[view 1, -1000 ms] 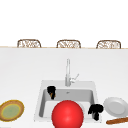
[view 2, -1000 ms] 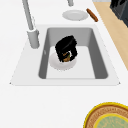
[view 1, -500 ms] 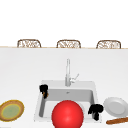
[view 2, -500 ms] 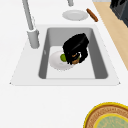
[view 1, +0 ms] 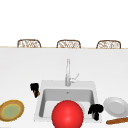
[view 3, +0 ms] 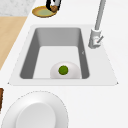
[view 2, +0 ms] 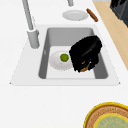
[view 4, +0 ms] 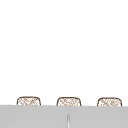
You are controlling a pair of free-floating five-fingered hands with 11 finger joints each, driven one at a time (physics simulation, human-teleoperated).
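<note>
one hand, the left hand [view 2: 85, 52], gripping a small brown thing [view 2: 84, 64], has drifted aside, uncovering the sink [view 2: 72, 33] plate [view 2: 56, 62] and lime [view 2: 64, 57].

A faucet [view 1: 67, 72] stands at the back rim of the sink [view 1: 45, 83]. Inside the sink, a lime [view 2: 64, 57] lies on a white dish [view 2: 56, 62]. A yellow-rimmed plate [view 1: 11, 110] sits left of the sink, and three chairs [view 1: 68, 43] stand far behind it.
</note>
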